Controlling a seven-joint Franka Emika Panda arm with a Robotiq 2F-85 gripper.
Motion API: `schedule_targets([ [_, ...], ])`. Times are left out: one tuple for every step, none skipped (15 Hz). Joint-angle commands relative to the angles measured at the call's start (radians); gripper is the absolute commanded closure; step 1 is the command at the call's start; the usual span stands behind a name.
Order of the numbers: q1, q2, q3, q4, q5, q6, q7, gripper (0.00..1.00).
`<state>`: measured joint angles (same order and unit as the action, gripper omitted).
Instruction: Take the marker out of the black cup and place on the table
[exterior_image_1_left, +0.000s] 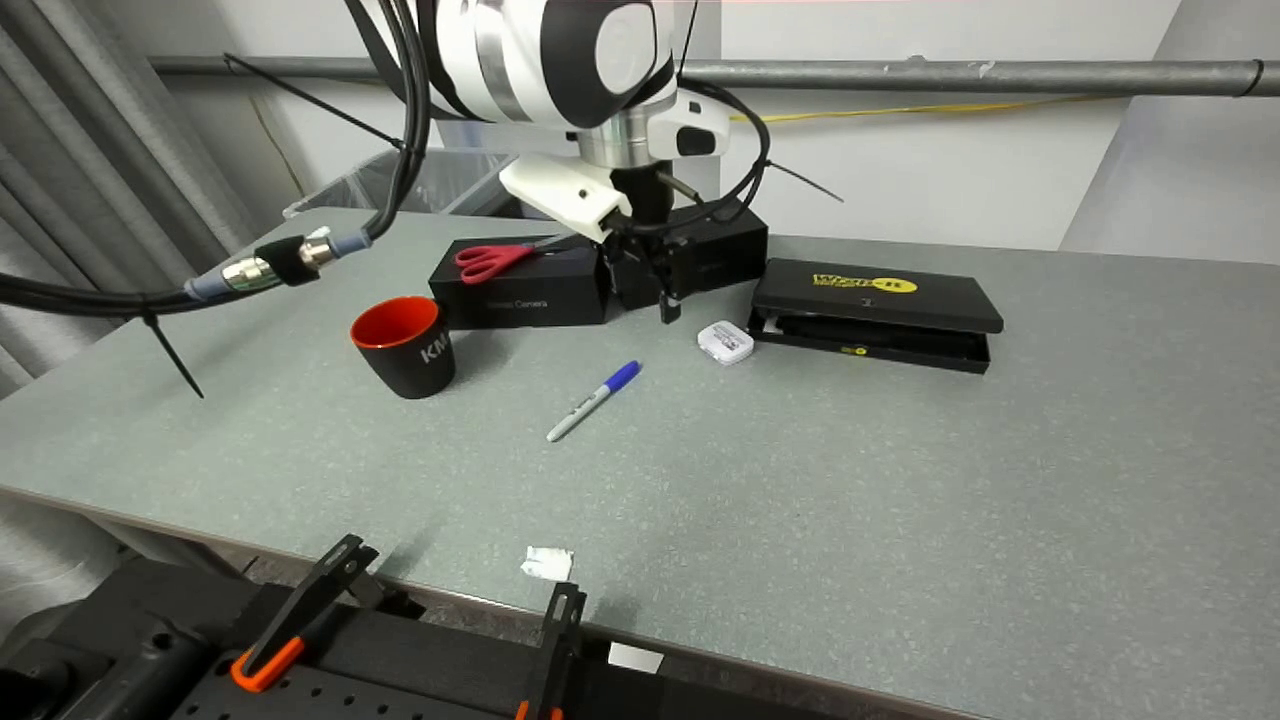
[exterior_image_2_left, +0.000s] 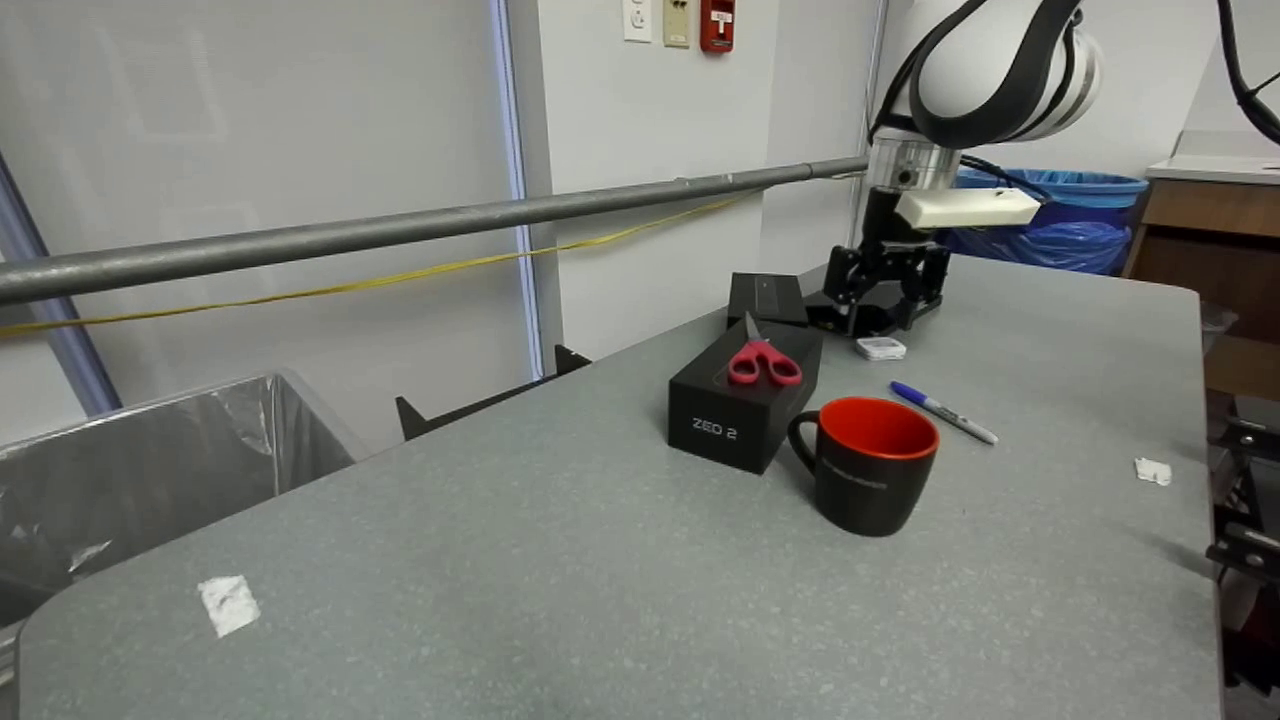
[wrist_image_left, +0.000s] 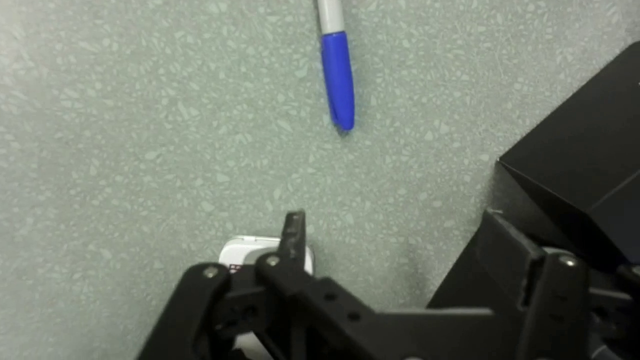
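Marker (exterior_image_1_left: 593, 401) on the worktop (exterior_image_1_left: 1000, 520): it lies flat just ahead of the fingers (wrist_image_left: 294, 240), blue cap toward them, out of the black cup (exterior_image_2_left: 870, 490). Those fingers are spread wide and grip nothing. By my reading the placing is done, and what is left is to leave it undisturbed: go straight up first, hold the fingers parted until well clear, and only then travel sideways; avoid sweeping across the cap, since a round barrel would probably roll at a nudge. A small white case (wrist_image_left: 237, 250) lies just beside or beneath one finger, I cannot tell which, and black boxes (wrist_image_left: 575, 145) stand near the other, so a sideways start could knock either. Red scissors (exterior_image_1_left: 490, 262) rest on the box toward the cup; on the opposite side of the fingers a long black case (exterior_image_1_left: 870, 300) gapes a little. Farther from the fingers than the marker, the cup stands upright, nothing rising from its red mouth. Grey, speckled and level, the surface would likely do little to stop a rolling pen. A white scrap (exterior_image_1_left: 547, 563) lies by its edge, well apart from the fingers. Beyond the boxes a metal rail (exterior_image_1_left: 1000, 77) runs along the wall (exterior_image_1_left: 900, 180), and in an exterior view a grey bin (exterior_image_2_left: 200, 450) stands off the worktop's edge, well away from the fingers.
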<state>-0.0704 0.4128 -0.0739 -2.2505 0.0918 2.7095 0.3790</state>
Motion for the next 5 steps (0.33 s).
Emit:
schedule_targets([
  [0.021,0.000,-0.019,0.006,0.022,-0.004,-0.013,0.04],
  [0.021,0.000,-0.019,0.008,0.026,-0.004,-0.013,0.00],
  [0.021,0.000,-0.019,0.009,0.028,-0.004,-0.013,0.00],
  [0.020,0.000,-0.019,0.009,0.028,-0.004,-0.013,0.00],
  [0.020,0.000,-0.019,0.009,0.028,-0.004,-0.013,0.00],
])
